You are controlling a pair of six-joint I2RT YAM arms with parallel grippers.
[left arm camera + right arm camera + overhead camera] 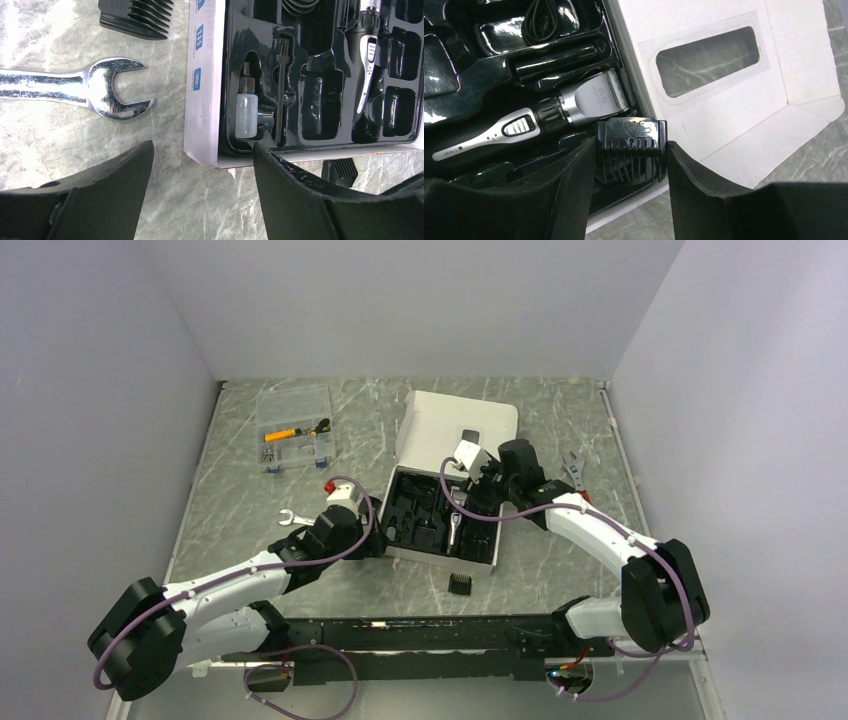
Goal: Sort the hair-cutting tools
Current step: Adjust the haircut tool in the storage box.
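The black-and-silver hair clipper [549,117] lies in a slot of the black tray [425,540] inside the white box; it also shows in the left wrist view [367,55]. My right gripper [630,150] is shut on a black comb attachment [631,132], holding it over the tray's edge beside the clipper's blade. Another comb attachment [460,583] lies on the table in front of the box, and one more [135,17] lies left of the box. My left gripper [202,150] is open at the box's near-left corner, holding nothing.
A silver open-end wrench [100,92] lies left of the box. A red-handled adjustable wrench [575,475] is to the right. A clear organizer case [293,427] stands at the back left. The box's white lid [460,425] lies open behind. A small bottle [246,115] and brush [281,90] sit in the tray.
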